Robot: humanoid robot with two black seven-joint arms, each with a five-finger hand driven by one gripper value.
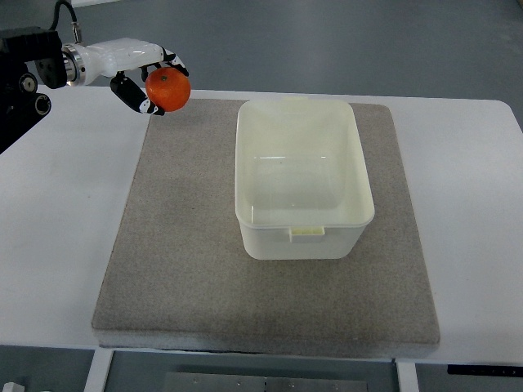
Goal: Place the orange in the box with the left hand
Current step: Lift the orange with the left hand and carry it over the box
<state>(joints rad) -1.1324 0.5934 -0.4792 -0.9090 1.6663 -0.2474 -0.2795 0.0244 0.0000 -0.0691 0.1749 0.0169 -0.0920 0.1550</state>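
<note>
Gripping orange (168, 89): left robot hand (145, 80); palm hidden.

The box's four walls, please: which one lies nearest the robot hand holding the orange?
The left long wall of the box, at its far corner. The left robot hand grips the orange beyond that corner; the tabbed near wall and right wall lie farther away.

I work in what looks like a lab: a plain white table (57, 204) stands on smooth grey flooring (343, 41), with a grey felt mat (180, 261) on the table.
</note>
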